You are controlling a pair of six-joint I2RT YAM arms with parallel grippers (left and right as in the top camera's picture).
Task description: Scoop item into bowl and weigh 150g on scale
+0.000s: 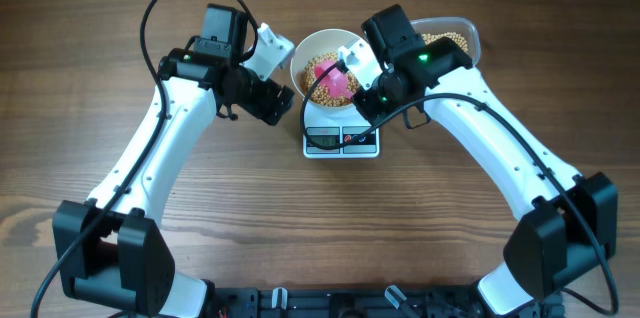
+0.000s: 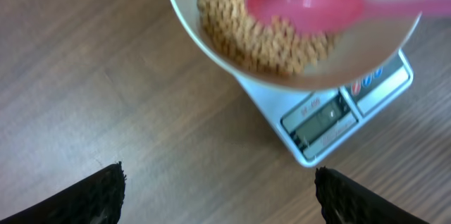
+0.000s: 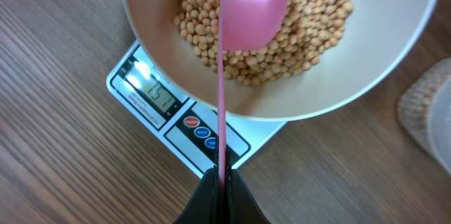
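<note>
The white bowl (image 1: pixel 300 58) stands on the scale (image 1: pixel 340 142) at mid-table and holds a heap of tan beans (image 1: pixel 318 62). A pink scoop (image 1: pixel 338 80) lies with its bowl over those beans. My right gripper (image 1: pixel 370 90) is shut on the thin handle of the scoop (image 3: pixel 254 5), just above the scale's buttons; the gripper (image 3: pixel 223 175) pinches it edge-on. The scale's display (image 3: pixel 151 94) is lit. My left gripper (image 1: pixel 287 106) hovers just left of the bowl, open and empty. In the left wrist view it (image 2: pixel 218 173) stands wide over bare wood, with the bowl (image 2: pixel 211 48) ahead.
A clear plastic tub (image 1: pixel 455 36) with more beans sits behind my right wrist, at the back right; it shows at the right edge as a blurred tub (image 3: pixel 430 111). The wooden table (image 1: pixel 120 48) surrounds the scale on all sides.
</note>
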